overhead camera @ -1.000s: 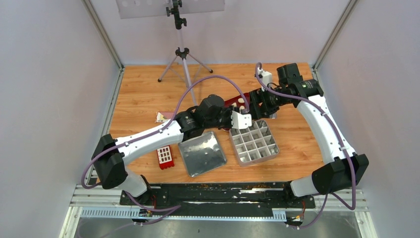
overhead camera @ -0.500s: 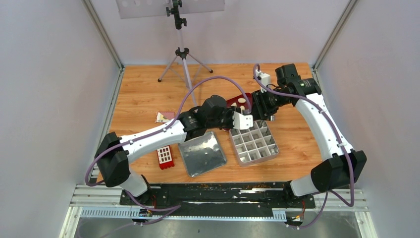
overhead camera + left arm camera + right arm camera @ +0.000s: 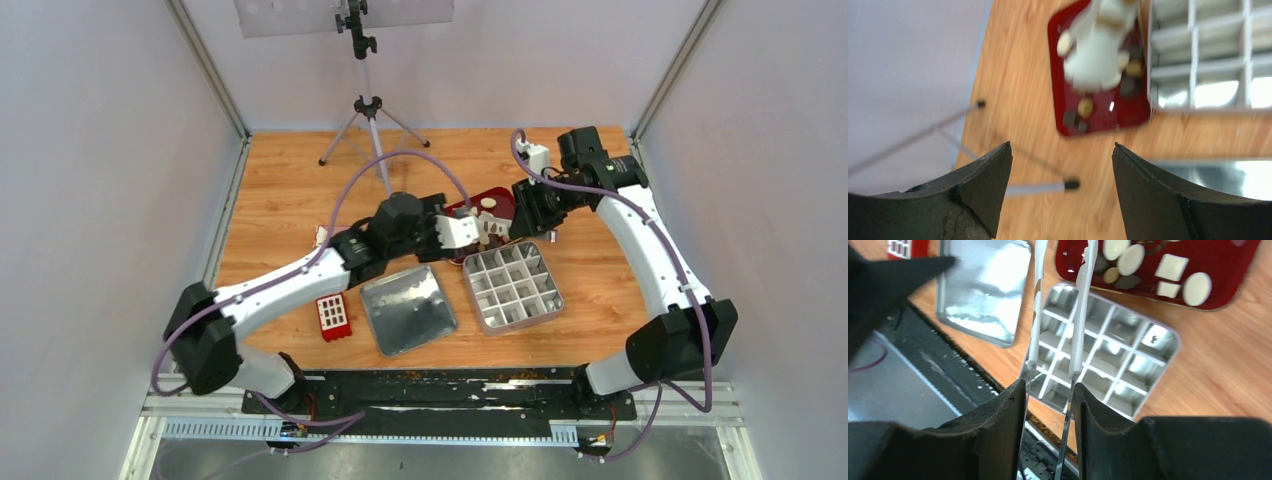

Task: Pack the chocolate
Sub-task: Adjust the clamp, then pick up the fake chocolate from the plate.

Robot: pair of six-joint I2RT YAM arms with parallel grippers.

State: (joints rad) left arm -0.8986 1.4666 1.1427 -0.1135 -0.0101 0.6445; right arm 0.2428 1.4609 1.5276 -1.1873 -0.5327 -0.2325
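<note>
top: overhead, far | wrists: close, downward | shared: red tray (image 3: pixel 506 206)

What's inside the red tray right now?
Cream-white and dark chocolate pieces lie in the red tray. The white tongs cover one end, so anything beneath them is hidden.

chocolate (image 3: pixel 1172 266): cream-white and dark brown pieces, a few tan
tray (image 3: pixel 1233 270): dark glossy red, plain
box (image 3: pixel 513 287): silver metal, pale grey dividers in a square grid
lid (image 3: pixel 408 309): plain silver with bright glare
block (image 3: pixel 333 316): red, rows of white squares on top
tongs (image 3: pixel 1081 305): white
table (image 3: pixel 290 190): orange-brown wood, plank grain
arms (image 3: pixel 290 285): white shells, black joints
cables (image 3: pixel 400 153): purple
tripod (image 3: pixel 372 130): grey legs, black hubs
walls (image 3: pixel 100 150): pale grey, plain
</note>
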